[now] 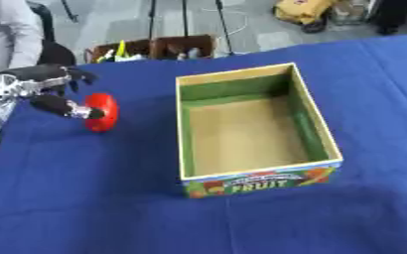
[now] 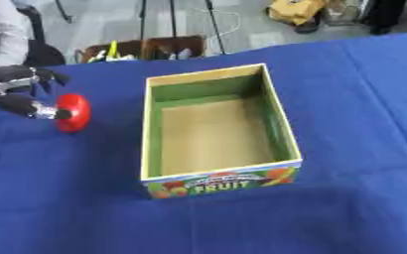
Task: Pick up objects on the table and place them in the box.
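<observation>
A red round object [image 1: 102,112] lies on the blue tablecloth, left of the box. My left hand [image 1: 35,83] comes in from the left edge, and its thumb [image 1: 68,107] touches the object's left side. Its fingers [image 1: 75,75] reach out above and behind the object, with a gap between them and it. The open cardboard box [image 1: 255,174], green inside with "FRUIT" printed on its front, stands in the middle of the table with nothing in it. My right hand shows in no view.
The blue cloth [image 1: 94,208] covers the table. Beyond the far edge stand brown crates [image 1: 155,48] with small items, stand legs and a yellow object [image 1: 303,10]. A person's sleeve [image 1: 7,30] shows at the top left.
</observation>
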Robot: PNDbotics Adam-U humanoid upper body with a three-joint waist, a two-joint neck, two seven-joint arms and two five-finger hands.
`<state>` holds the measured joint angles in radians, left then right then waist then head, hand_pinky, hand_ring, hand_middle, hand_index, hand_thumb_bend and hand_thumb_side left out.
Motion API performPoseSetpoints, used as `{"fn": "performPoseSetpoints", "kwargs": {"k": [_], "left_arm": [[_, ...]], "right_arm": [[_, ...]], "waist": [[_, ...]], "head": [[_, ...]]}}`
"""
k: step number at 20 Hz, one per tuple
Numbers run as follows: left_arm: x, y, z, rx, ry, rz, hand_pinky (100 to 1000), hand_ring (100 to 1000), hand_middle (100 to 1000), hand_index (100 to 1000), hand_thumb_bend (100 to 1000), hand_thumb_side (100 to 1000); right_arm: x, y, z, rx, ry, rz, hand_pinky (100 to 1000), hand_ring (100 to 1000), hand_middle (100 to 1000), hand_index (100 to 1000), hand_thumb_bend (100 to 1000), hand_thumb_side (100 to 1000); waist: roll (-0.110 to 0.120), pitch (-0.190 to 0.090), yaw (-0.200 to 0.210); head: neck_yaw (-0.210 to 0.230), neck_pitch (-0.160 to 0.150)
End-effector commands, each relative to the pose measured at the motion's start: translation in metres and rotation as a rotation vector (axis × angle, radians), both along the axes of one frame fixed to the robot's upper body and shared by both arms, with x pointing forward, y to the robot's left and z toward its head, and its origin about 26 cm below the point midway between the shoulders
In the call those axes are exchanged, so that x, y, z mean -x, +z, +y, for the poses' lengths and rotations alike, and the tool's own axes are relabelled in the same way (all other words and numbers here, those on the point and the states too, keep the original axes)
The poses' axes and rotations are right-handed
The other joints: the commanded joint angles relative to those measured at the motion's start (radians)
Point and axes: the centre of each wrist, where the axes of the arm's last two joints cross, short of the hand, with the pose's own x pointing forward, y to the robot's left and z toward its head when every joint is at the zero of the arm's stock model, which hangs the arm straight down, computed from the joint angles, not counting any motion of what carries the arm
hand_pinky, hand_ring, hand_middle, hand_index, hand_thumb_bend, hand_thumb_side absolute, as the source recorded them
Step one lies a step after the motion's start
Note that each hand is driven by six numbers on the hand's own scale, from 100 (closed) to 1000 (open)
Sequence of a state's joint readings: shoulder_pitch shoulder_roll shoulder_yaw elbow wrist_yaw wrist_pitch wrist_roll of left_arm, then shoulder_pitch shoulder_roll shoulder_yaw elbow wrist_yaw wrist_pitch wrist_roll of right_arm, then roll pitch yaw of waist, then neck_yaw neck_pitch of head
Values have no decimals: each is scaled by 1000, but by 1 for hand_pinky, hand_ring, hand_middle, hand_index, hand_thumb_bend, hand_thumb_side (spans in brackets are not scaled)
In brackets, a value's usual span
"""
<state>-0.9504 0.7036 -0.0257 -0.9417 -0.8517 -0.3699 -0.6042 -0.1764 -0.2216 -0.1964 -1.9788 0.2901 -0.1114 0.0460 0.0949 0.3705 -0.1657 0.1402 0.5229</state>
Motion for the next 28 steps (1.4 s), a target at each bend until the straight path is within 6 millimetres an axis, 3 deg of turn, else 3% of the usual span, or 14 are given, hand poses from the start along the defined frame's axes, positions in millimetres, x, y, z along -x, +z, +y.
{"fn": "performPoseSetpoints", "kwargs": {"k": [1, 9, 23, 28], "left_arm": [[4, 14, 8, -24, 19, -13, 638, 771, 869, 1000, 665, 804], [1, 7, 9, -24, 18, 7, 571, 714, 869, 1000, 554, 703], [-1, 3, 6, 45, -13, -57, 416, 554, 675, 880, 464, 628], [0, 5, 7, 80, -10, -105, 376, 519, 587, 798, 365, 588]], "right_arm": [[1, 8, 0, 26, 2, -31, 294, 203, 239, 378, 100, 874], [1, 9, 1, 28, 1, -33, 292, 201, 237, 376, 100, 875], [1, 9, 1, 31, -11, -37, 290, 199, 235, 374, 100, 874], [1, 9, 1, 31, -16, -36, 289, 198, 235, 374, 100, 874]], "waist": [[-4, -16, -2], [-2, -5, -8], [-1, 11, -17], [0, 12, -18]], "head": [[7, -18], [11, -25], [18, -34], [19, -33]]}}
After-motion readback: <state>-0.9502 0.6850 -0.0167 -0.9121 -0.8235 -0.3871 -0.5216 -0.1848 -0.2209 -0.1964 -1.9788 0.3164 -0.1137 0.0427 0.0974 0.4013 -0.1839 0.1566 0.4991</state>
